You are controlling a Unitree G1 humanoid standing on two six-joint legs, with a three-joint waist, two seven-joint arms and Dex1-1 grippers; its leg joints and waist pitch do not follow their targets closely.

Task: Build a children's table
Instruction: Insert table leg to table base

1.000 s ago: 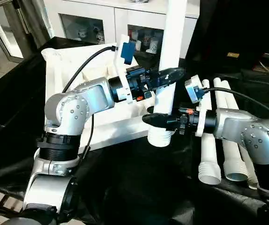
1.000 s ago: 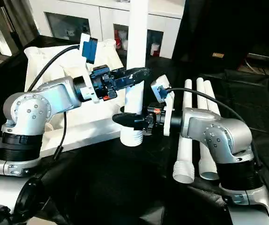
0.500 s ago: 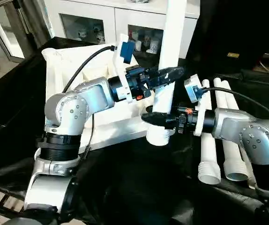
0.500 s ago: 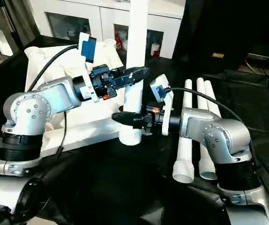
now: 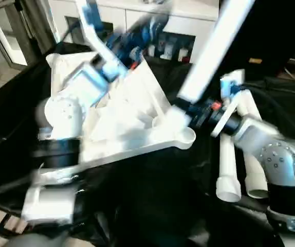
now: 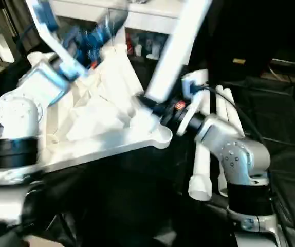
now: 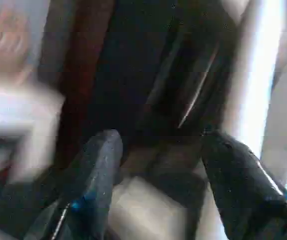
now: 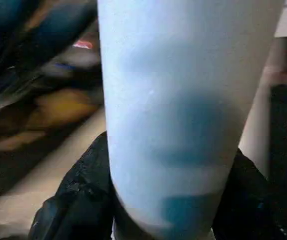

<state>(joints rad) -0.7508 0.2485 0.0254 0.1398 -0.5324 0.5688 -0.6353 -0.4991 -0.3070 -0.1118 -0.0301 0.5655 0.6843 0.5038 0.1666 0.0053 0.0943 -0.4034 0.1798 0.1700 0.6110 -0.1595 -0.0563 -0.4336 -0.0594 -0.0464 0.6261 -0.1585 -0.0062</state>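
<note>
Seating the leg [image 5: 209, 56] squarely in the corner socket [image 5: 184, 137] is the step in hand, as I judge it. The right tool [image 8: 163, 200] is clenched around the tube near its lower end — in the right wrist view a black finger [image 8: 81, 195] shows on either side of the white tube. The leg leans steeply away from upright, its top tilted toward the robot's right, while its foot sits at or just above the near right corner of the tabletop [image 5: 132, 118]; blur hides whether it has entered the socket. To do this well, the leg wants bringing upright over the socket before any push, with the grip kept low so the end stays steerable, and the tabletop held steady so it cannot slide on the black-draped surface [image 5: 152, 206].

The left tool [image 7: 153, 165] stands released, its two fingers spread with nothing between them, raised over the far side of the tabletop.

The tabletop is white plastic, ribbed face up, lying flat, with round sockets at the corners. Three spare legs [image 5: 229, 170] — long white tapered tubes — lie side by side on the surface just right of it, wide ends toward the robot.
</note>
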